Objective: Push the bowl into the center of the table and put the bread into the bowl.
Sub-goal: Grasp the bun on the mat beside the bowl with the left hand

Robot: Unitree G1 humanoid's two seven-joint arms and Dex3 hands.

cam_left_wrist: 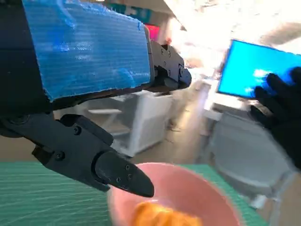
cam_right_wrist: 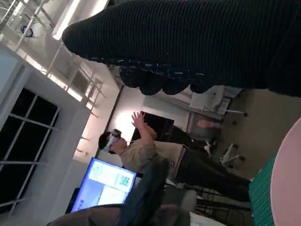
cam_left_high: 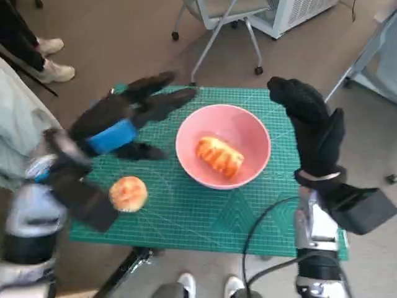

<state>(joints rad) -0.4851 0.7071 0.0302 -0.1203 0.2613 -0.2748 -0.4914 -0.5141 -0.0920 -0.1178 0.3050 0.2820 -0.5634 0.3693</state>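
Note:
A pink bowl [cam_left_high: 223,146] sits near the middle of the green cutting mat [cam_left_high: 186,217], with an oblong glazed bread [cam_left_high: 219,156] inside it. A second, round bread [cam_left_high: 128,193] lies on the mat to the bowl's left. My left hand [cam_left_high: 124,121] hovers above the mat left of the bowl, fingers spread and holding nothing. My right hand [cam_left_high: 313,127] is raised just right of the bowl, fingers apart and empty. The left wrist view shows the bowl [cam_left_wrist: 188,193], the bread [cam_left_wrist: 157,215] in it and the right hand [cam_left_wrist: 282,117] beyond.
A chair base [cam_left_high: 217,37] on wheels stands beyond the table's far edge. A person's shoes [cam_left_high: 53,59] are at the far left, and other feet [cam_left_high: 208,285] show at the near edge. A person [cam_right_wrist: 150,150] with raised hands stands by a screen [cam_right_wrist: 103,183].

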